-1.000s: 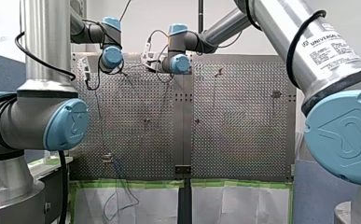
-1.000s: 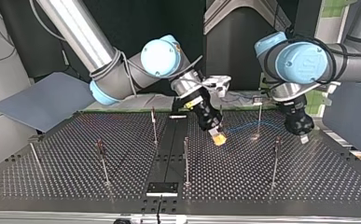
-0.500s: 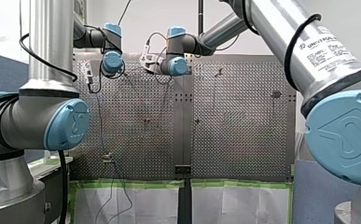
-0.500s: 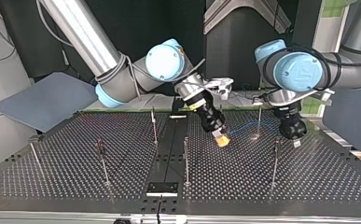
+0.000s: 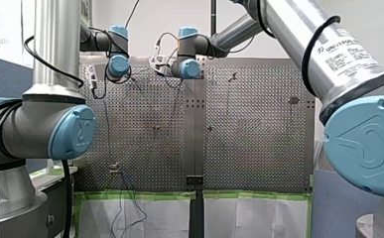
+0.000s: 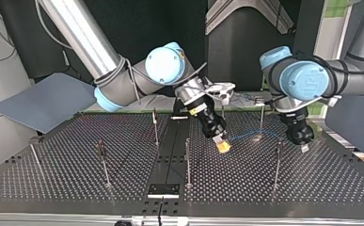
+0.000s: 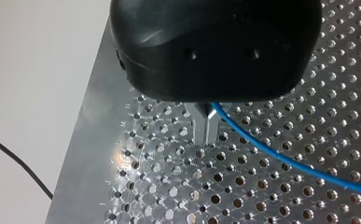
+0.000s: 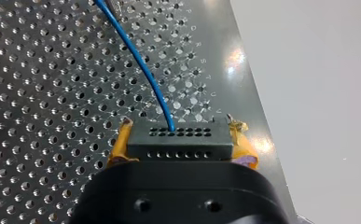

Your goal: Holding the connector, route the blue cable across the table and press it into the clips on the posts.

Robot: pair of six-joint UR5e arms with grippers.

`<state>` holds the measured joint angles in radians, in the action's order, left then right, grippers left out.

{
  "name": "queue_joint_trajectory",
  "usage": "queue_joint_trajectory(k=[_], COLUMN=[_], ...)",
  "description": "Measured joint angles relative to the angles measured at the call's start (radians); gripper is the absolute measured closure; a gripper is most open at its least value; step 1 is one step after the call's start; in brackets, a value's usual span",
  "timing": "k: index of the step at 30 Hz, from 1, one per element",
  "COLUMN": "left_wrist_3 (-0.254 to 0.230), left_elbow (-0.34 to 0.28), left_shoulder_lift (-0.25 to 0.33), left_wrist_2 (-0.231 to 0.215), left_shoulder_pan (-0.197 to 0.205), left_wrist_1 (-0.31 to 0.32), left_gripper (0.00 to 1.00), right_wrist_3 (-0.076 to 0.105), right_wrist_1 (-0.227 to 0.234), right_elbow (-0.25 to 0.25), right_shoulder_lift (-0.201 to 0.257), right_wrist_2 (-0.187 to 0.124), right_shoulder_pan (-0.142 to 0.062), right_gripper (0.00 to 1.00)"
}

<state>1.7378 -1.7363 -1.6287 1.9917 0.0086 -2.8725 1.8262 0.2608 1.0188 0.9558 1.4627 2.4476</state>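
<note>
1. My right gripper [image 8: 180, 136] is clamped on the connector [image 8: 178, 147], with a yellow pad on each side. The blue cable [image 8: 141, 65] leaves the connector's top face.
2. My left gripper [image 7: 205, 122] has its metal fingers pinched together on the cable a short way along.
3. In the top view the span between the two grippers hangs low over the perforated table [image 6: 76, 188], right of centre. It passes near the foot of the far right post [image 6: 261, 117] and isn't in any clip that I can see.
4. Raise both ends to the height of the clip [image 6: 259, 100] at the post top before going sideways, or the cable will likely snag the shaft.
5. Hold light tension. Slack probably sags under the clip, and too much pull could bend the thin post or drag the connector in the pads.
6. Put one gripper on each side of the post and press down evenly.
7. Watch right wrist clearance to the near middle post [image 6: 187, 160].
</note>
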Motion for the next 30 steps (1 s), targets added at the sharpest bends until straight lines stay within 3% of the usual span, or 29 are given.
queue_joint_trajectory(k=[17, 30], left_wrist_3=[0.002, -0.031], left_elbow=[0.049, 0.084], left_shoulder_lift=[-0.059, -0.116], left_wrist_2=[-0.064, -0.158], left_shoulder_pan=[0.049, 0.142], left_wrist_1=[0.013, 0.029], left_gripper=[1.00, 1.00], right_wrist_3=[0.001, -0.003], right_wrist_1=[-0.001, -0.001], right_elbow=[-0.004, -0.004], right_shoulder_lift=[-0.002, -0.004], right_wrist_2=[0.025, 0.039], right_shoulder_pan=[-0.007, -0.027], right_gripper=[1.00, 1.00])
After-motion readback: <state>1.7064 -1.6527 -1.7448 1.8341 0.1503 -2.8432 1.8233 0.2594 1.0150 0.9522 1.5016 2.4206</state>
